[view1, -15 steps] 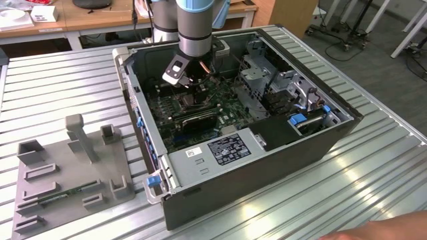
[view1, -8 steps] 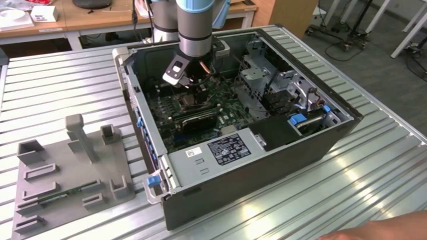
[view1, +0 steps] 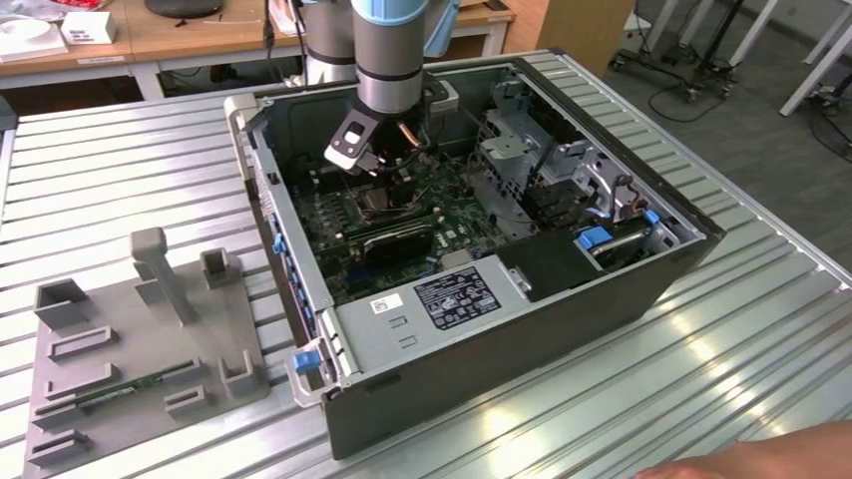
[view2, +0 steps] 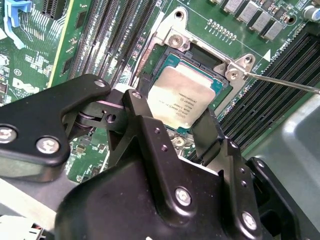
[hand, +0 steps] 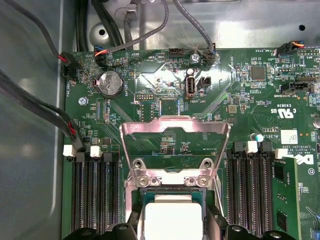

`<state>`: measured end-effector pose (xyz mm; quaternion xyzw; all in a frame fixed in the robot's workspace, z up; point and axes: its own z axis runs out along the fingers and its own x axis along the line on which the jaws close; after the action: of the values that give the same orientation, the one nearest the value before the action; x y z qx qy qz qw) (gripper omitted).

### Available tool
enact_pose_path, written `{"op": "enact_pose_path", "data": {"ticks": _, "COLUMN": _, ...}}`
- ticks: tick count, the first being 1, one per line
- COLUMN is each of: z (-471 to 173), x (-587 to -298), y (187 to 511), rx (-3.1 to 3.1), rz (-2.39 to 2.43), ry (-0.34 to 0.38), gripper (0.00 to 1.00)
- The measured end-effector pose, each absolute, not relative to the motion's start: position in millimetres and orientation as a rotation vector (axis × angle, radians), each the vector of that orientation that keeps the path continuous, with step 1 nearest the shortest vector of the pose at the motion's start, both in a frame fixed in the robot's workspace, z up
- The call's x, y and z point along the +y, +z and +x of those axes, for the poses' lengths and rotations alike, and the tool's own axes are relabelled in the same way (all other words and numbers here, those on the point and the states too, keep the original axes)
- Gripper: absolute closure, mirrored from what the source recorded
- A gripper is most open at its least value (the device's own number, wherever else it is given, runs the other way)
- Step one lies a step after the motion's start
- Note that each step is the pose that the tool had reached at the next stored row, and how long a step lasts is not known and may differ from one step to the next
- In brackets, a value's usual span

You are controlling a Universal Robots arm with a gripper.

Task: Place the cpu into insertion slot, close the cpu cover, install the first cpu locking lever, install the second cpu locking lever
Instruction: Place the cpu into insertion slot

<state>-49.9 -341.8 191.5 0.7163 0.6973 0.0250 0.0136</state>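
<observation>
Gripper (view2: 172,110) clasps the cpu (view2: 182,95) at the insertion slot (view2: 197,54), cpu cover (hand: 145,127) raised open, memory slots (hand: 92,195) flanking.

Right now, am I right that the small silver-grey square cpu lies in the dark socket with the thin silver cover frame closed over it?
No: the first wrist view shows the thin silver cover frame swung open; the small silver-grey square cpu does lie in the dark socket.
</observation>
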Motion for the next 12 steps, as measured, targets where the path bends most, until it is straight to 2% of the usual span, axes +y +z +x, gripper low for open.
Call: {"op": "enact_pose_path", "data": {"ticks": 12, "z": -49.9, "x": -341.8, "y": 200.3, "rx": 2.172, "rz": 2.231, "ry": 0.078, "gripper": 0.39}}
